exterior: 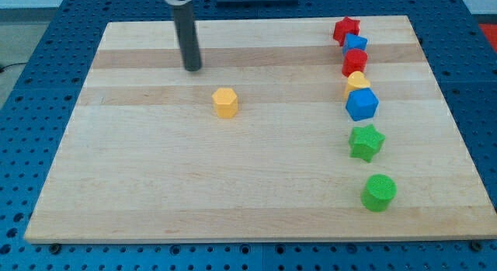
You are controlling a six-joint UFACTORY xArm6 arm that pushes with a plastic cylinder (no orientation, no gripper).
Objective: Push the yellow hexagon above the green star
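Sitting mid-board, the yellow plastic hexagon block [225, 102] is lying well left of the green plastic star block [366, 141]; my fingerless tip [192, 68] is up-left, not touching it.

Matt plastic-looking yellow hexagon [225, 102] lies on a smooth, pale striped wooden board [155, 185].

My tip [192, 68] ends a plain dark-grey rod.
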